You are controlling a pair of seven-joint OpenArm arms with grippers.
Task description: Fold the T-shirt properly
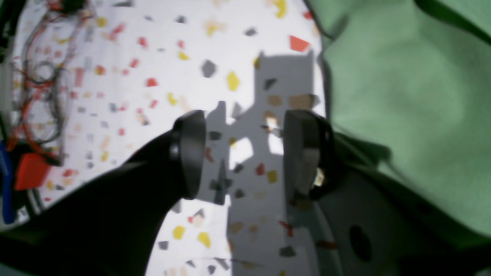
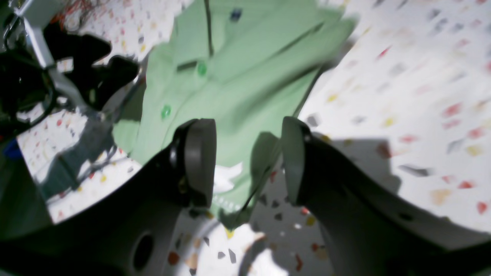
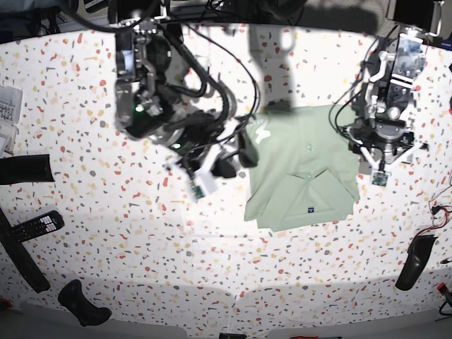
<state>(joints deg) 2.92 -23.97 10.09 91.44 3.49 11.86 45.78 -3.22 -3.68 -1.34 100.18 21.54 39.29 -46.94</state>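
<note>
T-shirt (image 3: 300, 169) lies partly folded on the speckled tabletop (image 3: 106, 233), right of its middle and nearer the far edge. A tiny dark label (image 3: 311, 208) sits by the collar and a small white mark (image 2: 226, 176) near one edge; neither can be read. Green buttons (image 2: 165, 111) run down the placket. Left claw (image 1: 238, 153) is released over bare tabletop just beside the cloth. Right claw (image 2: 247, 161) is released above the shirt's edge, grasping nothing.

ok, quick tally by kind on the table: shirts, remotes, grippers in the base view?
T-shirt: 1
Remote: 1
Grippers: 2, left gripper open beside the shirt, right gripper open over its edge
Total: 4
</note>
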